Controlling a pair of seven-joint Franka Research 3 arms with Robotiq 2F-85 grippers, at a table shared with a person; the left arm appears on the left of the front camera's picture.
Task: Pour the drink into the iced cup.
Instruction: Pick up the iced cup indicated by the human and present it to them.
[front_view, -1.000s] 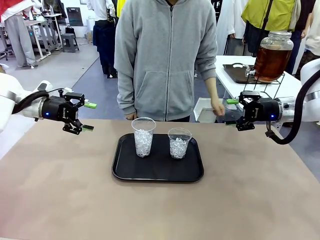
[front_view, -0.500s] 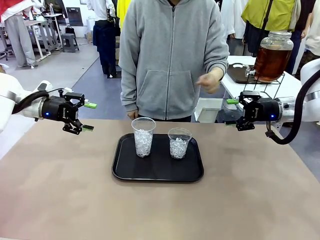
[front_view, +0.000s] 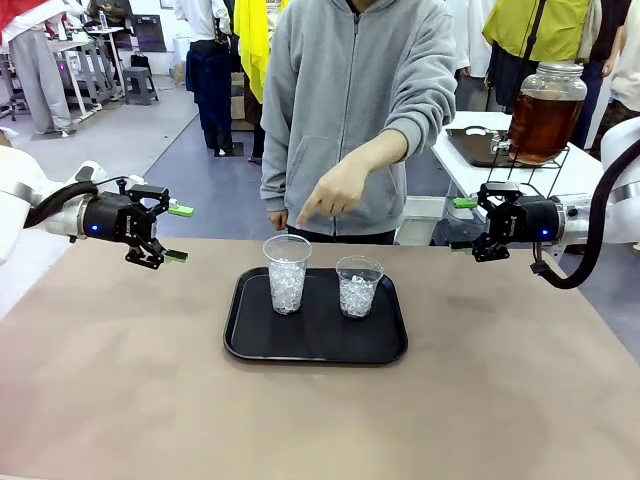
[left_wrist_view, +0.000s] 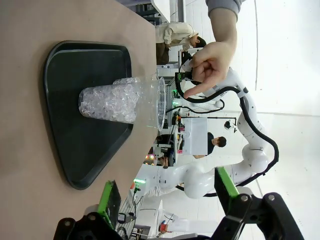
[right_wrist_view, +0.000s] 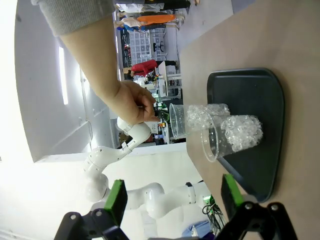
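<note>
Front view: the drink is a clear amber-brown liquid filling most of a big lidded glass dispenser jar. The jar stands on a wire stand on a white side table beyond the right gripper, well apart from the cups. On the brown table, a black tray carries two clear plastic cups packed with ice: a taller cup and, just beside it, a shorter cup. A person's hand hovers above the taller cup, index finger pointing down. The left gripper and the right gripper both hang over the table's far corners, jaws spread wide, holding nothing.
</note>
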